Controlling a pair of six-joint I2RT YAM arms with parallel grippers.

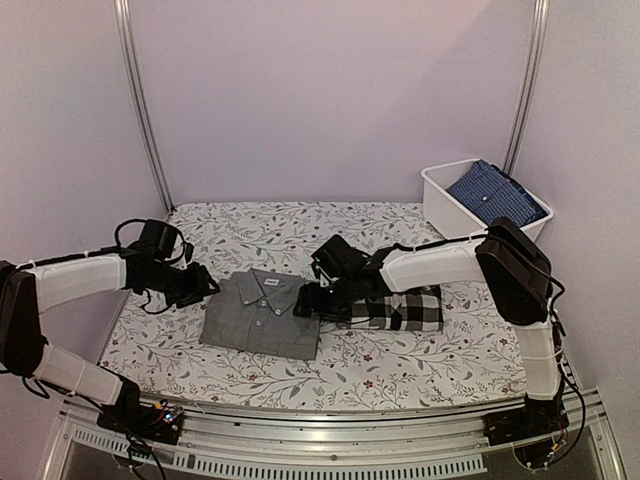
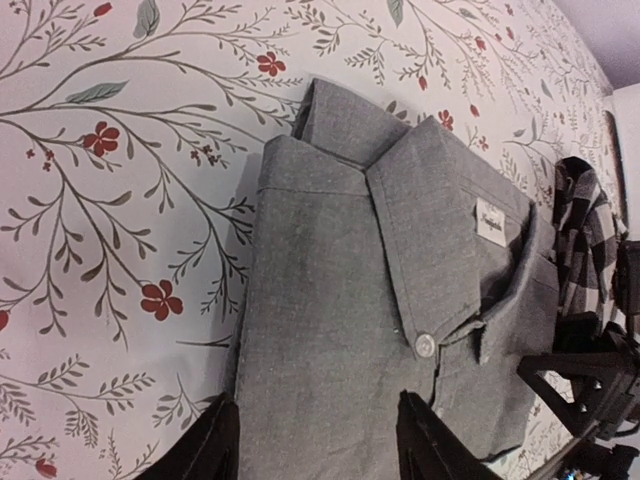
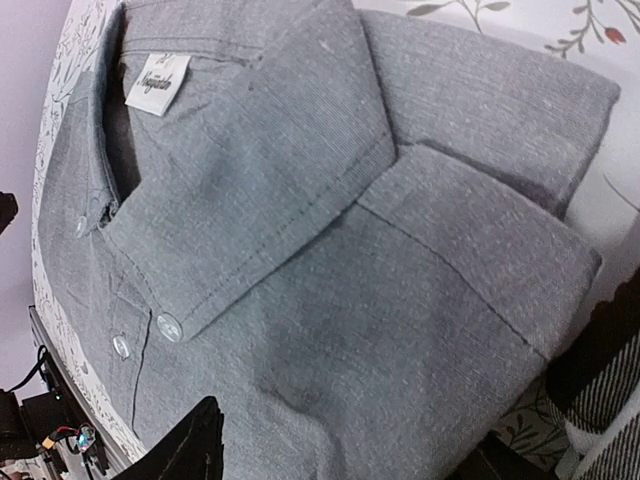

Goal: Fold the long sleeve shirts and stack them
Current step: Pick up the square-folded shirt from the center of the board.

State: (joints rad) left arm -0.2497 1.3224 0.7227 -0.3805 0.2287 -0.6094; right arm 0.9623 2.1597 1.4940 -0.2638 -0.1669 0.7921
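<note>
The mid-grey long sleeve shirt (image 1: 262,318) lies folded on the table, collar toward the back. The black-and-white checked shirt (image 1: 405,312) lies folded just to its right, edges nearly touching. My left gripper (image 1: 208,285) is low at the grey shirt's left edge. In the left wrist view its jaws (image 2: 315,445) stand apart over the grey cloth (image 2: 340,300), one finger (image 2: 205,450) at the shirt's edge. My right gripper (image 1: 305,300) is at the grey shirt's right edge, jaws (image 3: 345,455) wide over the cloth (image 3: 330,250), which dimples between them. The checked shirt (image 3: 605,400) shows beside it.
A white bin (image 1: 440,200) at the back right holds a folded blue shirt (image 1: 495,192). The table carries a floral cloth (image 1: 430,350). Metal frame posts (image 1: 140,100) rise at the back corners, with plain walls behind them.
</note>
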